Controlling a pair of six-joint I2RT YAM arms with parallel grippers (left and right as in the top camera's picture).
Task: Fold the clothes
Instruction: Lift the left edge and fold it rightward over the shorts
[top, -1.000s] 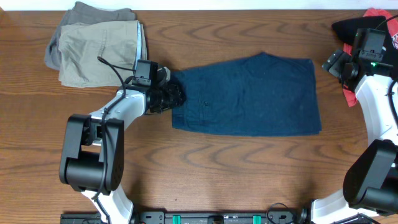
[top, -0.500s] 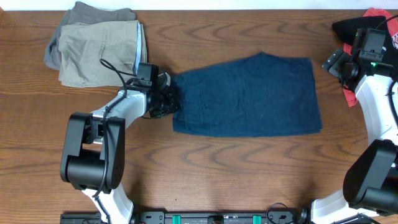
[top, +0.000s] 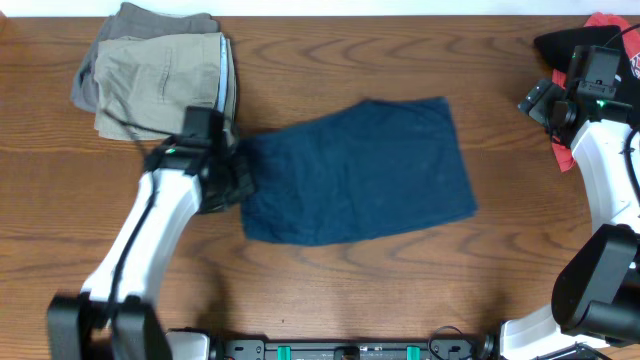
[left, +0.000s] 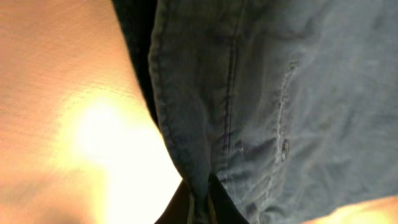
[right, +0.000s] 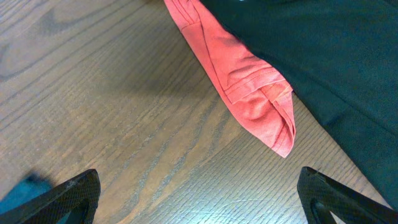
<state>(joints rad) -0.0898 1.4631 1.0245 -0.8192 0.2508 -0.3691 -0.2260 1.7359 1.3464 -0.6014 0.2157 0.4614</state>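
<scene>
Dragged toward the left edge, the shorts (top: 355, 170) are laid flat near the middle, clamped at their side by the left gripper (top: 232, 180), seemingly for repositioning, while the right gripper (right: 199, 199) is parked open at the right edge.

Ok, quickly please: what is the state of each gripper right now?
Left gripper: closed on the edge of the navy shorts.
Right gripper: open, holding nothing.

Shorts (left: 311, 81): navy denim, stitched seams, one small rivet (left: 284, 148).
Pincer (left: 199, 210): clamped on the shorts' edge.
Bench (left: 56, 124): glare-lit, left.
</scene>
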